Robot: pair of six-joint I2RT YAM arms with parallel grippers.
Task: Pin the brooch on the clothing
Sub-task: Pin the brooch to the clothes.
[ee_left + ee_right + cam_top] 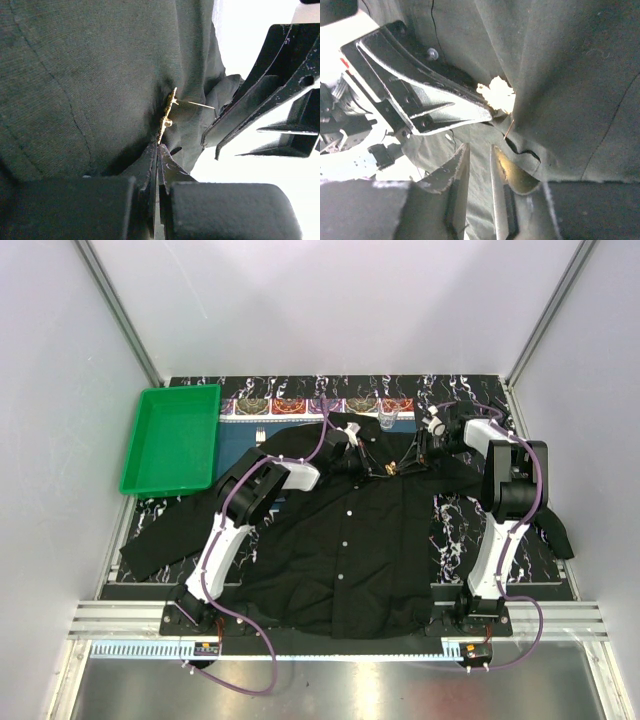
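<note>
Marbled desk (450,530) is carrying the black shirt (340,540); left gripper (157,150) is pinching the brooch (167,112) at a chest fold, needle (200,104) sticking out (pinning looks unfinished); right gripper (479,147) is hanging slightly parted, empty.

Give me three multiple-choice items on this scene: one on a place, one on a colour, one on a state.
1. The green tray sits at the: A) far left B) far right C) near edge.
2. The brooch is: A) silver B) golden C) red.
3. The right pincer is: A) shut on the brooch B) shut, empty C) open.
Key: 1A, it lies left of the shirt's collar; 2B, it gleams yellow against black cloth; 3C, a gap shows between its fingers.
</note>
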